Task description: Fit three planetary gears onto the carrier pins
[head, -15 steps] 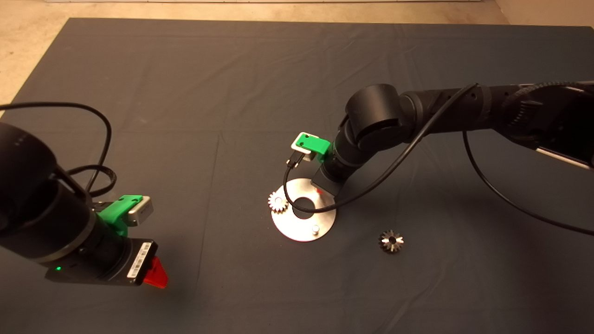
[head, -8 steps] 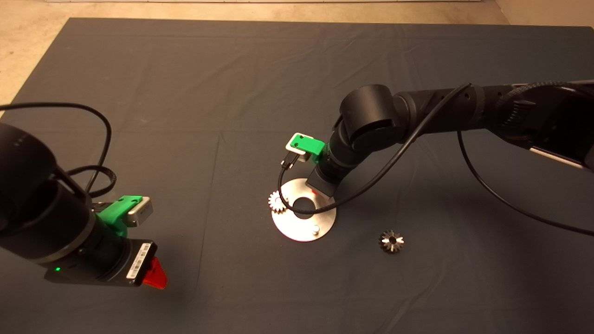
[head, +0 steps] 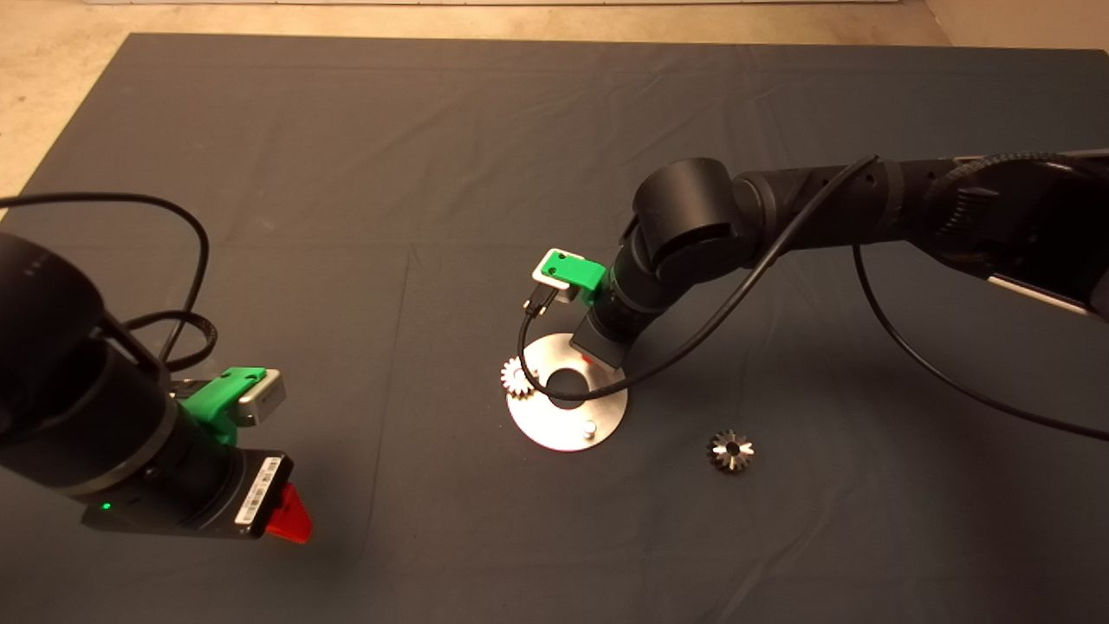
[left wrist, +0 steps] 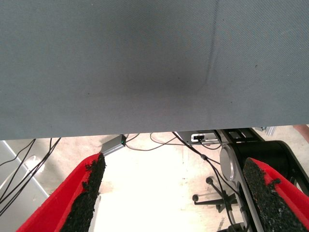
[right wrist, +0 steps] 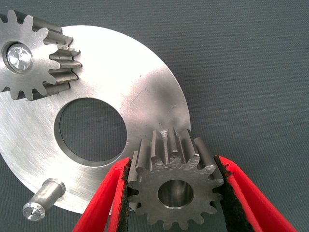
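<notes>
The round silver plate (head: 541, 418) lies mid-mat. One planetary gear (head: 518, 377) sits on its left carrier pin (right wrist: 18, 56), and a bare carrier pin (head: 589, 427) stands at the plate's near edge. In the right wrist view the bare pin (right wrist: 41, 200) stands up at the plate's lower-left rim. My right gripper (head: 596, 354) hangs over the plate's far right part, shut on a second gear (right wrist: 171, 191) at the plate's (right wrist: 145, 87) rim. A third gear (head: 730, 451) lies loose on the mat to the right. My left gripper (head: 290, 516) is parked at the lower left, open (left wrist: 174, 169) and holding nothing.
The dark mat (head: 346, 217) covers the table, with pale floor beyond its far edge. The right arm's black cable (head: 693, 347) loops over the plate. In the left wrist view, cables and a chair base (left wrist: 217, 193) show on the floor past the mat's edge.
The right arm shifted slightly left and away over the plate with its gear, then stayed almost still. The left arm has not moved.
</notes>
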`<action>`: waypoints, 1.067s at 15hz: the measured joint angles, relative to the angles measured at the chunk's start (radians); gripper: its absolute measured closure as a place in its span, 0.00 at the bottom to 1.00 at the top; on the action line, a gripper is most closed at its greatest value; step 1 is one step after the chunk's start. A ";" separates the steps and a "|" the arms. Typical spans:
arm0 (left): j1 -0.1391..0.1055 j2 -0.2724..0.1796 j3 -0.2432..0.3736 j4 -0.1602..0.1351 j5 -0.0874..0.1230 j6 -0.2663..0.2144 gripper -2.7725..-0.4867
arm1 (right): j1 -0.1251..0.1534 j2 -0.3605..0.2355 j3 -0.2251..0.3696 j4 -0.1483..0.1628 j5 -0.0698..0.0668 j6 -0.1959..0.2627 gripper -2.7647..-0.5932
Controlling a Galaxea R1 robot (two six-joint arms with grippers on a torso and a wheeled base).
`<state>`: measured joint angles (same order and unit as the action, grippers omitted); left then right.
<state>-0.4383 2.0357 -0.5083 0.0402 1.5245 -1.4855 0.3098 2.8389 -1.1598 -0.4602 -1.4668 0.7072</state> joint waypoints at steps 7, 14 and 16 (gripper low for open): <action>0.000 0.000 0.000 0.000 0.000 0.000 0.32 | 0.000 0.000 0.000 0.000 -0.007 0.000 0.78; 0.000 -0.003 0.000 0.000 0.000 0.000 0.32 | -0.002 -0.002 0.000 0.000 -0.018 0.000 0.78; 0.000 -0.005 0.000 0.000 0.000 0.000 0.32 | -0.002 0.001 0.000 0.000 -0.018 0.000 0.78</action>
<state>-0.4383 2.0306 -0.5079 0.0402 1.5245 -1.4851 0.3077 2.8402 -1.1594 -0.4604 -1.4849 0.7071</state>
